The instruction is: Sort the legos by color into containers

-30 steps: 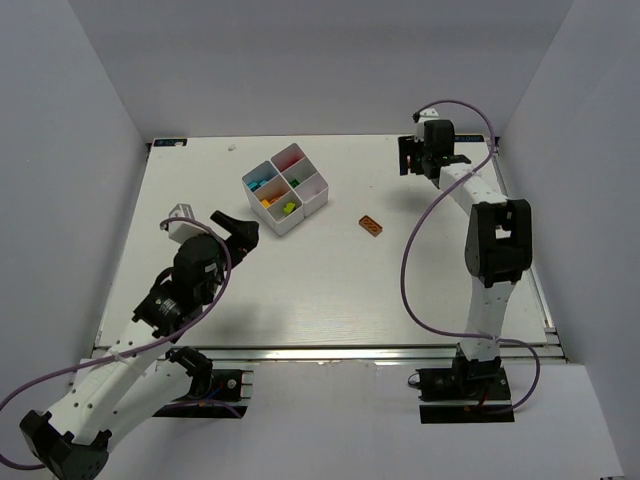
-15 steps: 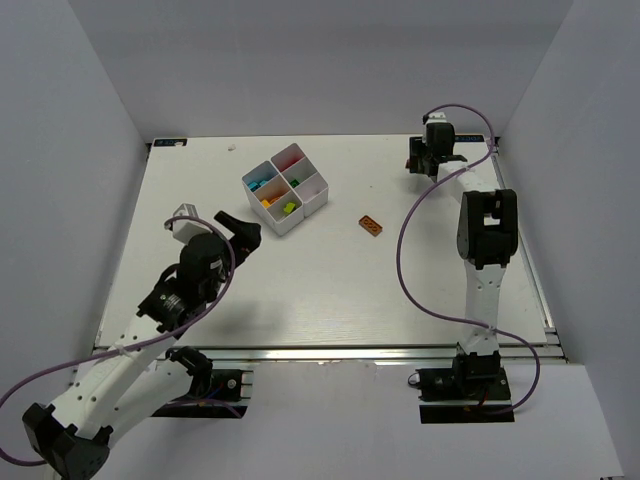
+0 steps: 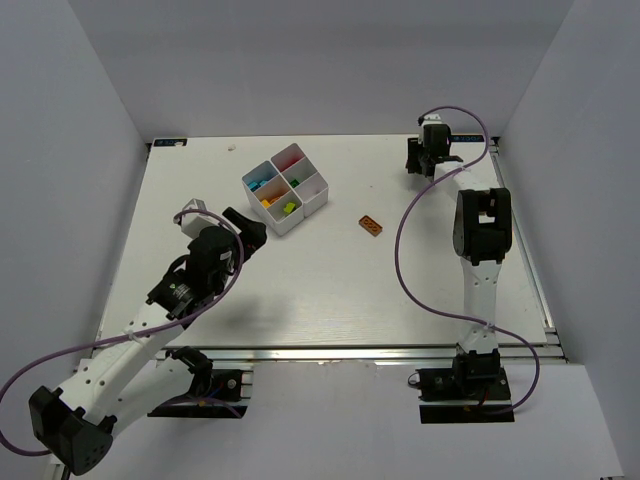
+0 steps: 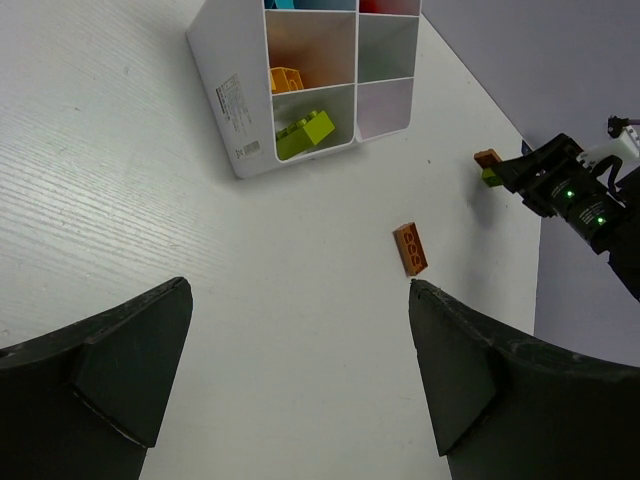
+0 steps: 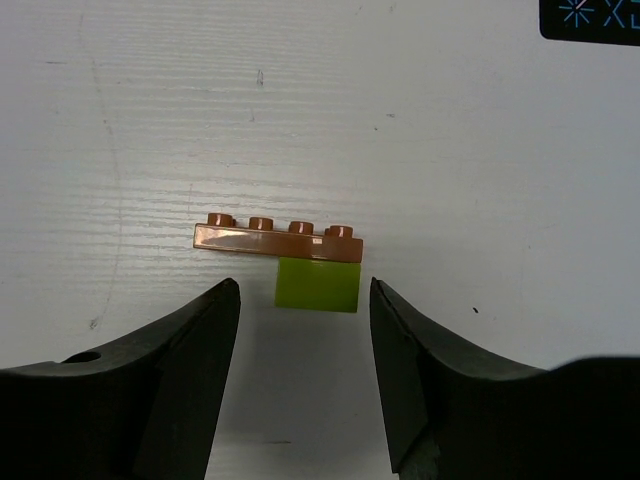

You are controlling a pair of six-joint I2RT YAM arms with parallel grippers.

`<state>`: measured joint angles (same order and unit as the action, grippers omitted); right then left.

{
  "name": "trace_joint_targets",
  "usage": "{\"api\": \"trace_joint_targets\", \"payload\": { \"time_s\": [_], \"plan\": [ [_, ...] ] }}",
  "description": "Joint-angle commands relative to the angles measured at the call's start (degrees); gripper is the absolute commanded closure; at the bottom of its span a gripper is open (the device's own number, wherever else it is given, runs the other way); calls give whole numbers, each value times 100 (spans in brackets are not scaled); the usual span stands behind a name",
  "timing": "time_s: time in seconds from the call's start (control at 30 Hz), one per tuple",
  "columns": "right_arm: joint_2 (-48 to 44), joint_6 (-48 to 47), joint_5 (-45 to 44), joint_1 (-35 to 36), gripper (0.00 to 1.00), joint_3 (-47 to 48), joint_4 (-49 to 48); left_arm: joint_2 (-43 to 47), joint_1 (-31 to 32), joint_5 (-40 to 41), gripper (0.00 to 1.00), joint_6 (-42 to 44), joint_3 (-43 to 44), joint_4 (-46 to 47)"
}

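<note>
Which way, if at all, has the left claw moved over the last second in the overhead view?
Yes. The left claw has shifted right and slightly up the picture, narrowing its gap to the white tray, which stayed put. Its jaws are open.

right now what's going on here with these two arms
Lego sorting by colour is under way. The right arm, at the far right of the table, has its jaws open on either side of an orange plate stuck to a green brick, not yet gripping. The left arm hovers, jaws wide open, near the white six-compartment tray, which holds several bricks. A second orange brick lies loose mid-table.
</note>
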<state>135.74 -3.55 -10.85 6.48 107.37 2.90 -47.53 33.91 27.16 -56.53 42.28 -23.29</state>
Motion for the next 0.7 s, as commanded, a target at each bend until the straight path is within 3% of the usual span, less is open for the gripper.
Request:
{"api": "trace_joint_targets", "payload": {
  "time_s": [0.0, 0.4, 0.67],
  "plan": [
    [49, 47, 66, -33, 40, 197, -123, -2, -16, 35, 2, 46, 237, 35],
    [286, 21, 136, -103, 48, 337, -210, -187, -16, 26, 2, 151, 482, -79],
    [374, 118, 285, -147, 58, 390, -210, -265, -16, 26, 2, 99, 562, -70]
  ]
}}
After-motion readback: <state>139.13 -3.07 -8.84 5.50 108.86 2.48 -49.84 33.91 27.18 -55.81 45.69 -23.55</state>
